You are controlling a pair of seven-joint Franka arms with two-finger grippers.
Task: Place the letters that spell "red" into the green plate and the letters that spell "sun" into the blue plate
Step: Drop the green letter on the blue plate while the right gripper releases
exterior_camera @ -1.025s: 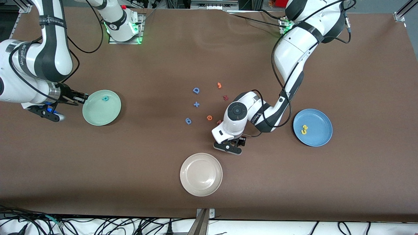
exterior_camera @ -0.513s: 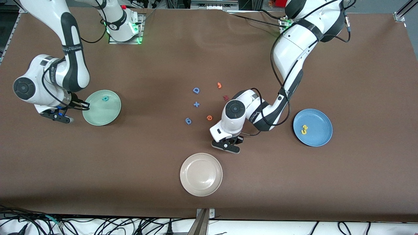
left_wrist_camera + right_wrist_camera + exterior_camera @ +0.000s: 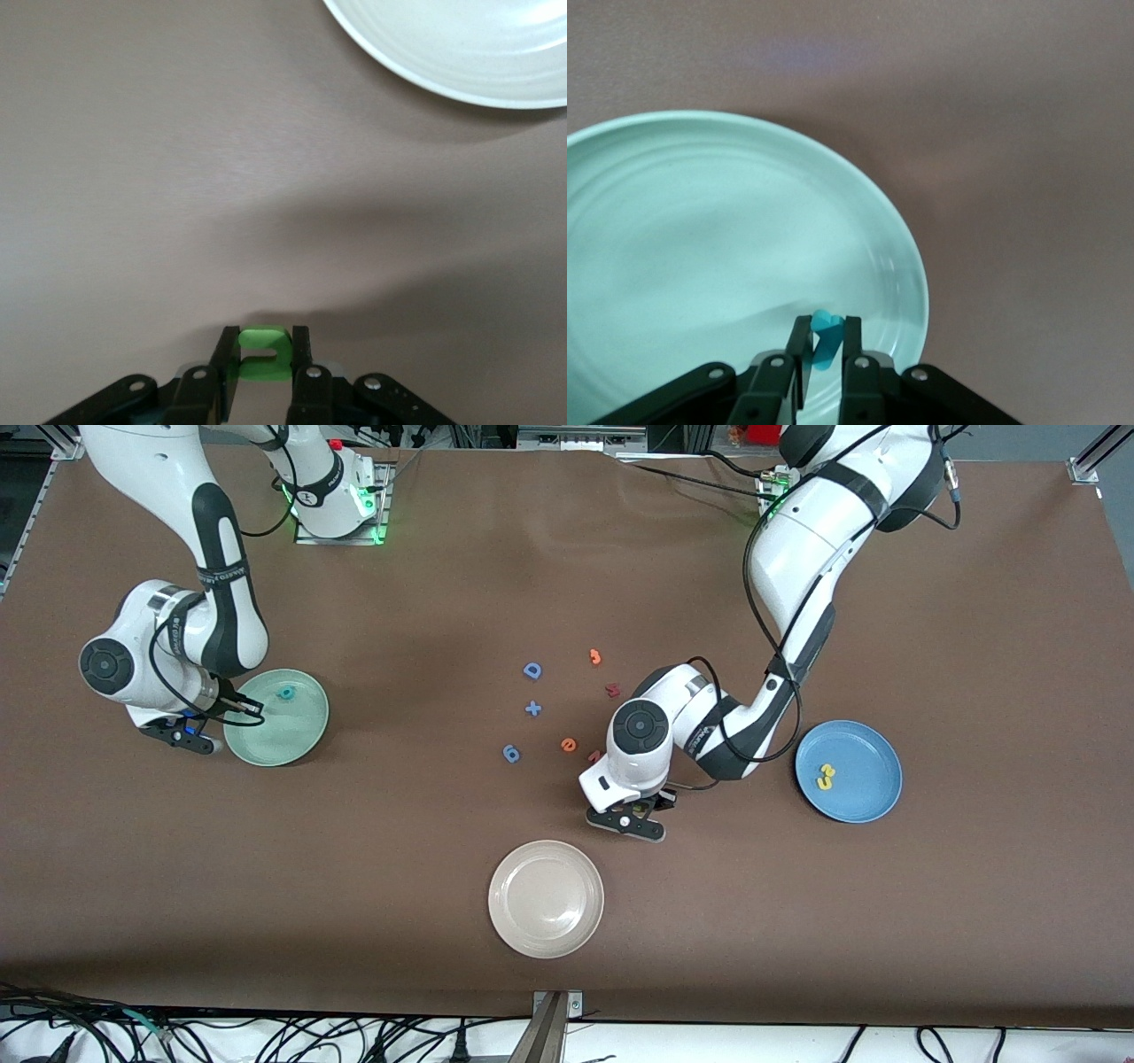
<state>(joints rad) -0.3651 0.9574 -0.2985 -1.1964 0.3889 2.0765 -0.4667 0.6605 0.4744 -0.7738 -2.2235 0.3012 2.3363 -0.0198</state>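
**Letters held in both grippers**

Green arch-shaped letter (image 3: 265,352) sits between the narrow jaws of our left gripper (image 3: 640,813), at about one o'clock from the cream plate (image 3: 546,899). Our right gripper (image 3: 251,708) holds a teal letter (image 3: 825,341) over the green plate (image 3: 306,731), where another teal letter (image 3: 285,692) lies. Two yellow letters (image 3: 826,776) lie in the blue plate (image 3: 873,793). The orange "e" (image 3: 569,744) remains on the table (image 3: 354,886).
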